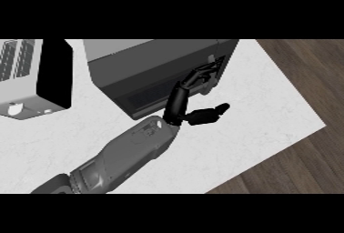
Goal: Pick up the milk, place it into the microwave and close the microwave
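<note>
Countertop (255, 136) of white marble fills most of the frame. Its far-right edge runs diagonally down from the upper right. Its near edge slants back toward the lower centre, and the two meet in a corner at mid-right. Beyond both edges lies dark wooden floor (302, 168).

The microwave (154, 59), a dark grey box, sits at upper centre, turned at an angle, with its right end near the counter's diagonal edge. Its door (144, 93) faces the near side, slightly to the right, and looks flush with the body, with no opening showing. The milk cannot be seen anywhere on the counter, and whether it is inside the microwave cannot be told.

One grey forearm rises from the lower left edge toward the centre. It ends in the left hand (178, 100), which reaches up to the right end of the microwave's front. Its fingers (199, 77) are stretched out, only slightly bent at the tips, and touch the door near its right edge. They grip nothing. The thumb (211, 111) sticks out to the right, apart from the microwave and over bare marble.

A pale grey appliance with slots (20, 82) stands at upper left, its black side facing the microwave across a narrow strip of counter. The widest open marble lies right of and below the hand, out to the corner.
</note>
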